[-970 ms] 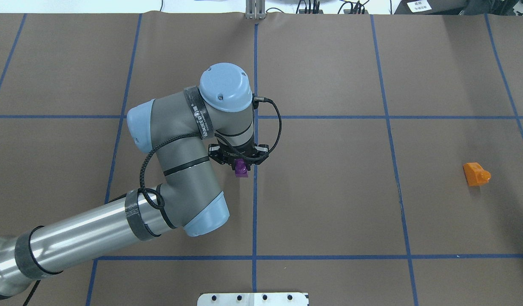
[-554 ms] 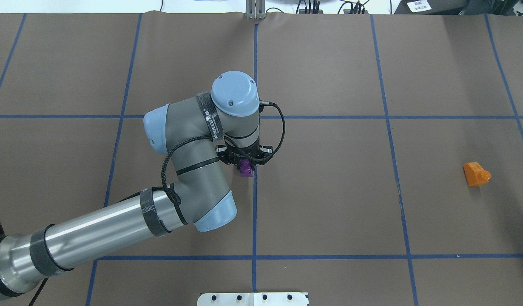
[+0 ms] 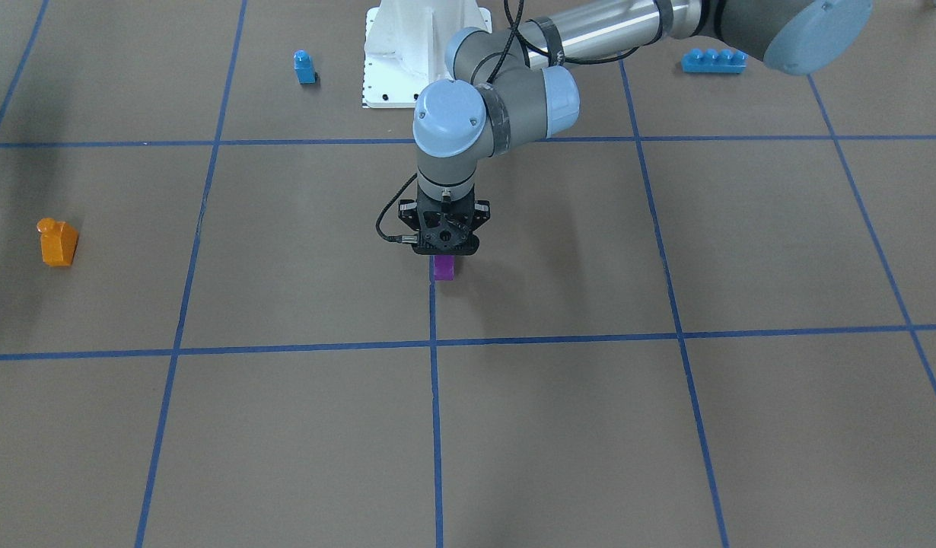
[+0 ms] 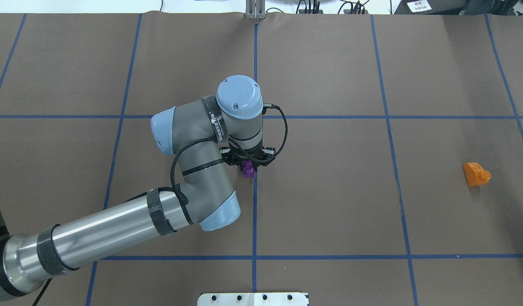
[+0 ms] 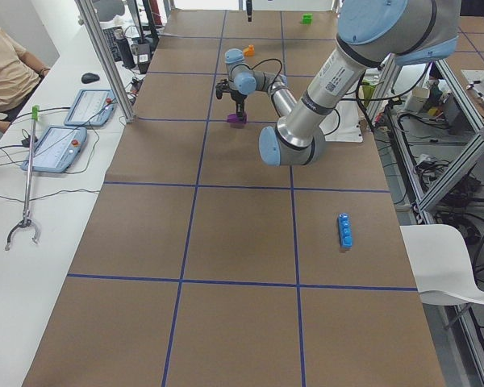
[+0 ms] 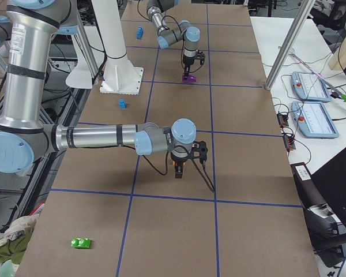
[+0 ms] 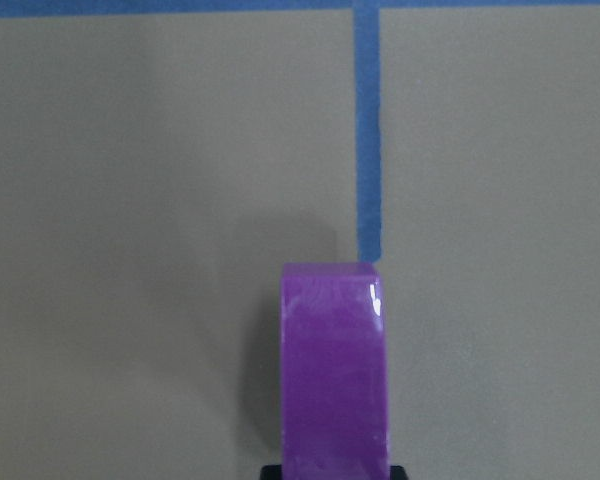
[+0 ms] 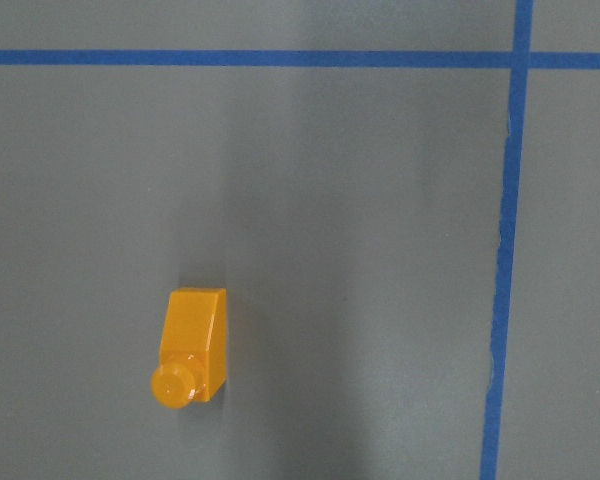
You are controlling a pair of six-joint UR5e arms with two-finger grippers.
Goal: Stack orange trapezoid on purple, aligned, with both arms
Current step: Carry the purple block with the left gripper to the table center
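Overhead exterior view, starting at its left edge: the grey-silver jointed left arm [image 4: 117, 229] reaches in toward the middle. Since a second ago its wrist has swung a little rightward, bringing the black two-finger left gripper [image 4: 248, 165] closer to the blue tape centre line [image 4: 254, 212]. Its jaws are pinched on the small glossy purple plastic toy block [image 4: 248, 171], which has travelled with them and now sits just beside that line's left edge; a second ago it was only slightly farther left. The left wrist view shows a shadow tight beside the block on the brown paper table cover [image 4: 329, 191]. From that I judge it to be at or very near the surface, though I cannot tell whether it actually rests there. This reads as the base of the stack being set in place at the table's middle, with letting go as the step at hand. Far to the right, well apart, the small glossy orange plastic trapezoid block [image 4: 476, 174] lies exactly where it did, untouched. The exterior right view shows the black right gripper [image 6: 179, 168] poised over it, but I cannot tell whether those jaws are spread or closed. Picking up the orange piece is not yet done.
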